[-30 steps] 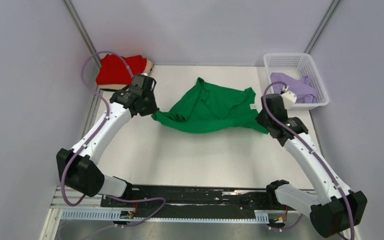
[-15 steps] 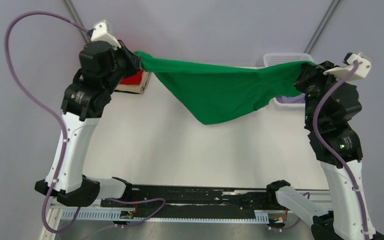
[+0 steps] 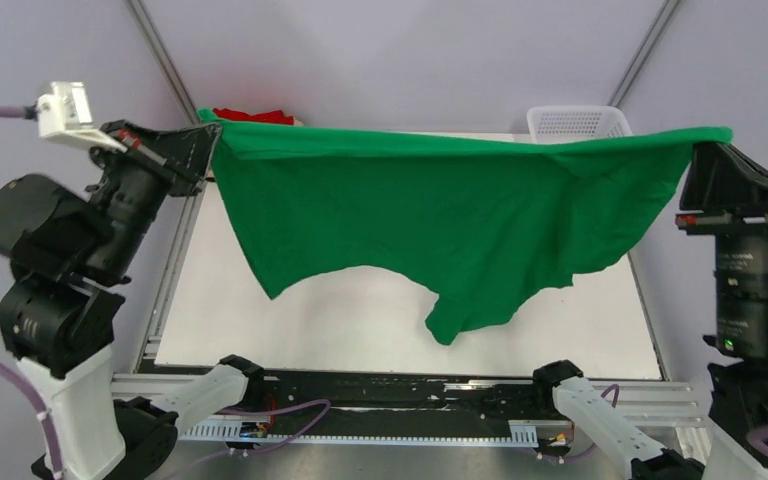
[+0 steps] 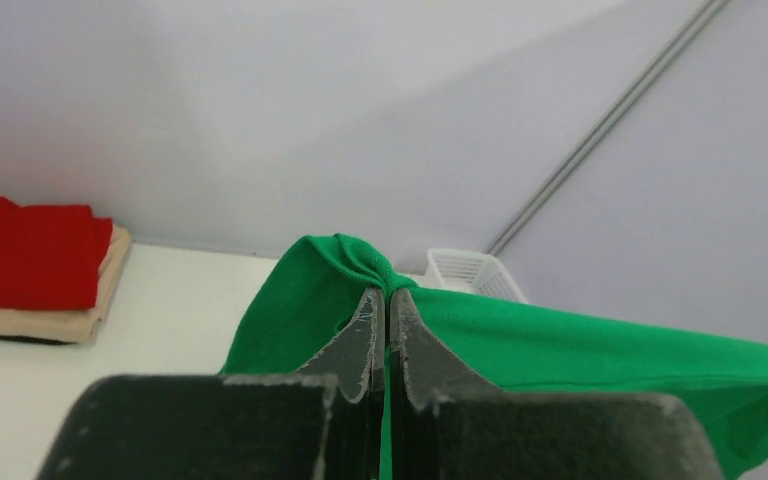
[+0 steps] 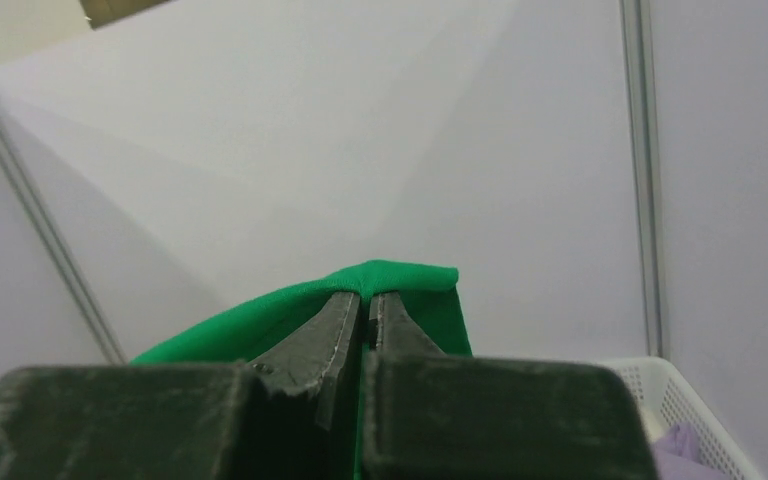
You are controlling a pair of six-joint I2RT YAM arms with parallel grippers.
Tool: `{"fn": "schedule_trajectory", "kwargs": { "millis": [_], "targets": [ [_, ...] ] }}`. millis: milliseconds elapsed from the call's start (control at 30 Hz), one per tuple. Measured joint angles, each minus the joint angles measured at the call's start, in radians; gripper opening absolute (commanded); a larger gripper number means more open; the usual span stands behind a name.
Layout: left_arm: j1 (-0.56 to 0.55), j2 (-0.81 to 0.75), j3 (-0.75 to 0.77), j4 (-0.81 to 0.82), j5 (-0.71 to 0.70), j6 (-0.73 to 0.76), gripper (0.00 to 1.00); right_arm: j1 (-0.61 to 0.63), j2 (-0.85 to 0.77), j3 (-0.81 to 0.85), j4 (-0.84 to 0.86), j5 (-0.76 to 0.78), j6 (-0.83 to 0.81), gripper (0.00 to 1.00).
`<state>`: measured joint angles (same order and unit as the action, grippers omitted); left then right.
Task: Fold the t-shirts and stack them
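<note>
1. Table (image 3: pixel 290 320): flat, matte white top just beyond the arm bases.
2. Green t-shirt (image 3: pixel 440 210): soft cloth held aloft above the table. Its top edge is pulled nearly straight between the two grippers, and its lower hem hangs in uneven lobes. Half a second earlier it sagged as a narrower swag; a second earlier it lay crumpled on the table.
3. Left gripper (image 4: pixel 387 292): jaws fully closed, pinching a bunched corner of the green t-shirt. Only the wrist view shows the dark fingers meeting.
4. Right gripper (image 5: pixel 365 297): jaws likewise pressed together on the opposite corner.
5. Red t-shirt (image 4: pixel 25 250): folded, lying on a folded tan t-shirt (image 4: pixel 40 322) at the far left corner. The left wrist view shows both layers; the overhead view shows only a red sliver.
6. White lattice basket (image 3: pixel 572 122): rigid plastic, at the far right corner. Only the right wrist view shows the lavender t-shirt (image 5: pixel 682 447) inside it.
</note>
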<state>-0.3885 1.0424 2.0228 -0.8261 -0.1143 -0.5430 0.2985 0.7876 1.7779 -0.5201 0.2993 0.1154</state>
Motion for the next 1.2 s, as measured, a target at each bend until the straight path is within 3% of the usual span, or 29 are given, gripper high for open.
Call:
{"fn": "schedule_trajectory", "kwargs": {
  "millis": [233, 467, 600, 767, 967, 1200],
  "targets": [
    [-0.002, -0.12, 0.018, 0.0, 0.078, 0.0, 0.0, 0.0, -0.066, 0.109, -0.055, -0.163, 0.006, 0.0],
    [-0.002, -0.127, 0.018, -0.003, 0.105, 0.0, 0.0, 0.0, -0.063, 0.133, -0.085, -0.198, 0.005, 0.0],
    [-0.002, -0.125, -0.035, 0.002, 0.05, 0.005, 0.0, -0.001, -0.04, 0.101, -0.072, -0.164, -0.006, 0.0],
    [-0.003, -0.07, -0.171, 0.026, -0.132, 0.007, 0.01, -0.001, 0.03, -0.046, -0.006, -0.065, -0.042, 0.0],
    [0.045, 0.242, -0.299, 0.045, -0.3, -0.016, 0.0, -0.022, 0.253, -0.358, 0.149, 0.153, -0.061, 0.0],
    [0.158, 0.764, -0.358, 0.091, -0.262, -0.047, 0.01, -0.131, 0.671, -0.463, 0.197, 0.074, 0.034, 0.03]
  ]
}}
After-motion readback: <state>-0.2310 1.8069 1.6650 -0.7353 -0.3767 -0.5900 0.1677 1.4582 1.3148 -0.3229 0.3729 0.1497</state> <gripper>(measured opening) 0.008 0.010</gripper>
